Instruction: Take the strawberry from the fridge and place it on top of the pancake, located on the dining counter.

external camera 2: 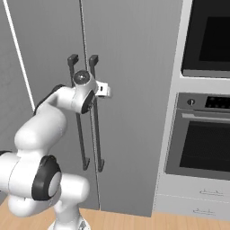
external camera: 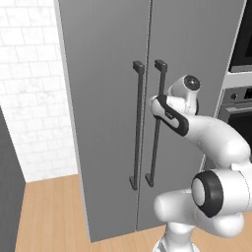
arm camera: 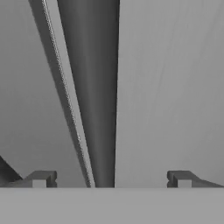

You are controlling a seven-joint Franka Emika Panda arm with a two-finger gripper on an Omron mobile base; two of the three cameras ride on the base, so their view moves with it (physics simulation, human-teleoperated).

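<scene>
Right at the closed fridge [external camera: 123, 98], your gripper [arm camera: 109, 179] is wide open, empty, straddling the stiff right-door handle [arm camera: 94, 109] at 12 o'clock, so grab that bar mid-height.

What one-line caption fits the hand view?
Open gripper straddling a dark vertical handle of the closed grey fridge.

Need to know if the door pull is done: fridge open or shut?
Shut. Both doors of the fridge sit flush, only a thin seam between them. The claw is open at the right-door handle.
</scene>
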